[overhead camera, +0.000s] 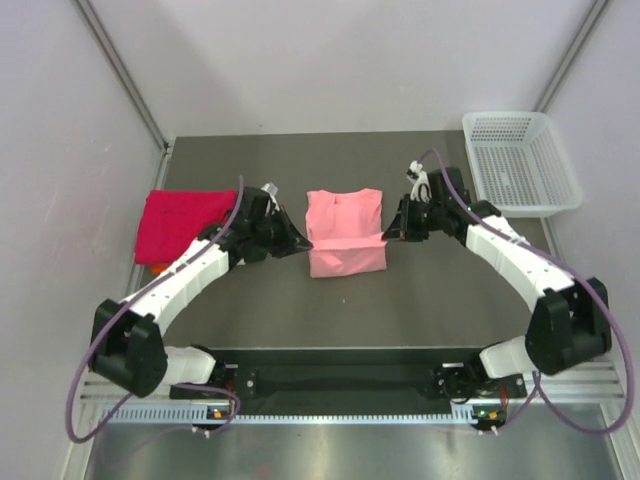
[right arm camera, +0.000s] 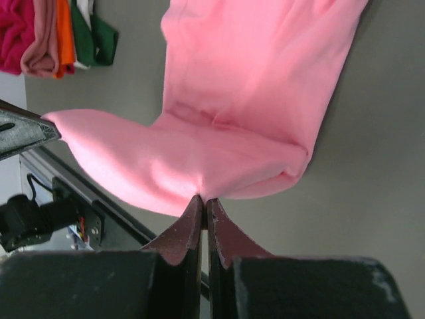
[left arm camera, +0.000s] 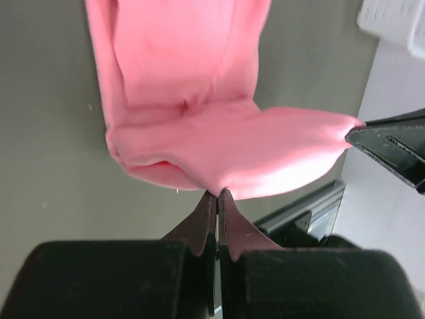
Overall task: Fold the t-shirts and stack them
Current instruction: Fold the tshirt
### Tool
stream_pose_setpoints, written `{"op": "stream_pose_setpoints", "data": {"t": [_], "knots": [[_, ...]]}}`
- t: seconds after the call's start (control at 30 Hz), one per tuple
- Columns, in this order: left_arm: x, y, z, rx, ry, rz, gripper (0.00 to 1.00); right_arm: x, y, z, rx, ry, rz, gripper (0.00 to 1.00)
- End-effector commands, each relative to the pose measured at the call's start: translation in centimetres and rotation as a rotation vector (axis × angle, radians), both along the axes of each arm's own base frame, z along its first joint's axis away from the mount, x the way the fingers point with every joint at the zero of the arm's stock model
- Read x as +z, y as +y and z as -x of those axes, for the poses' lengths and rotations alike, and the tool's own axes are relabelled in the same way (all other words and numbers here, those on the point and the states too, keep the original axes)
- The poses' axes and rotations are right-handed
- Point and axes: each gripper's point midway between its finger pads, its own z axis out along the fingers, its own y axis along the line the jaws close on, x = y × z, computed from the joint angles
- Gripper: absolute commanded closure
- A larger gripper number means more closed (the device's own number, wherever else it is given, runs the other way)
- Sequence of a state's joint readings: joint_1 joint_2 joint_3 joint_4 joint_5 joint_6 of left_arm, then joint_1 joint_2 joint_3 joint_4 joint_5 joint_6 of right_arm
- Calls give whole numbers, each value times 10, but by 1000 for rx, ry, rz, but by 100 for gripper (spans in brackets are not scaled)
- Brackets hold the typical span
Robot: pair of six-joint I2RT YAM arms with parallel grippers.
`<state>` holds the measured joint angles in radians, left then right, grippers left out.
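Note:
A light salmon-pink t-shirt [overhead camera: 343, 222] lies in the middle of the table, its near part lifted and folded over. My left gripper [overhead camera: 306, 244] is shut on the shirt's left edge [left arm camera: 219, 179]. My right gripper [overhead camera: 387, 235] is shut on its right edge [right arm camera: 206, 183]. Both hold the near flap stretched between them a little above the table. A folded magenta-red t-shirt [overhead camera: 180, 222] lies at the left on a stack. An orange edge [overhead camera: 158, 268] peeks out beneath it. The stack also shows in the right wrist view [right arm camera: 40, 33].
A white plastic mesh basket [overhead camera: 518, 162] stands at the back right. The dark metal rail [overhead camera: 340, 375] with the arm bases runs along the near edge. Grey walls close in on both sides.

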<state>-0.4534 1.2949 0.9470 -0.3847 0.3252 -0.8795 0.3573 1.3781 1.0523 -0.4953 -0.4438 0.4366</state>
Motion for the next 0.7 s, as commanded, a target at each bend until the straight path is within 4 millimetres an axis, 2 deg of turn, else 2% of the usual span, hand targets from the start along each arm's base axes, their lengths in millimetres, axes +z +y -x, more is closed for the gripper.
{"op": "stream_pose_setpoints", "data": {"t": [0.0, 0.03, 0.07, 0.1, 0.13, 0.2, 0.23, 0.27, 0.3, 0.33, 0.4, 0.43, 0.47, 0.5, 0.53, 0.57, 0.6, 0.63, 0.67], "knots": [[31, -6, -47, 13, -105, 70, 100, 17, 2, -39, -11, -46, -29, 100], [31, -6, -55, 12, -105, 72, 100, 3, 0, -51, -19, -14, -20, 100], [33, -2, -65, 23, -110, 74, 100, 9, 2, -63, -19, -28, -28, 100], [30, -3, -80, 27, -104, 70, 100, 7, 1, -69, -14, -10, -34, 100], [30, -2, -88, 30, -109, 69, 100, -6, -2, -77, -26, 29, -28, 100], [23, -1, -112, 53, -108, 67, 100, -2, -2, -95, -36, 15, -36, 100], [20, -1, -119, 59, -99, 76, 100, -15, -4, -104, -49, 43, -30, 100], [14, -1, -133, 62, -85, 85, 100, -7, -3, -115, -54, 24, -38, 100], [11, 1, -141, 70, -79, 86, 100, -9, -3, -122, -60, 29, -42, 100], [7, 2, -148, 79, -73, 87, 100, -19, -5, -130, -75, 58, -47, 100], [-1, 4, -170, 91, -61, 92, 100, -9, -4, -151, -84, 32, -71, 100], [-3, 5, -178, 95, -60, 92, 100, -22, -4, -161, -99, 61, -74, 100], [-6, 9, -188, 109, -59, 85, 100, -10, -3, -176, -104, 29, -90, 100], [-12, 10, -206, 122, -59, 77, 100, -9, 0, -185, -101, 20, -106, 100], [-17, 12, -213, 127, -48, 75, 100, -25, -1, -196, -118, 54, -110, 99], [-23, 14, -231, 135, -48, 80, 93, -13, 1, -212, -122, 15, -125, 66], [-27, 16, -239, 144, -43, 74, 73, -17, -1, -221, -138, 14, -121, 50], [-29, 18, -246, 147, -42, 67, 27, -20, -3, -228, -148, 15, -120, 40], [-32, 18, -256, 138, -52, 52, 18, -23, -3, -234, -149, 6, -120, 28]]}}
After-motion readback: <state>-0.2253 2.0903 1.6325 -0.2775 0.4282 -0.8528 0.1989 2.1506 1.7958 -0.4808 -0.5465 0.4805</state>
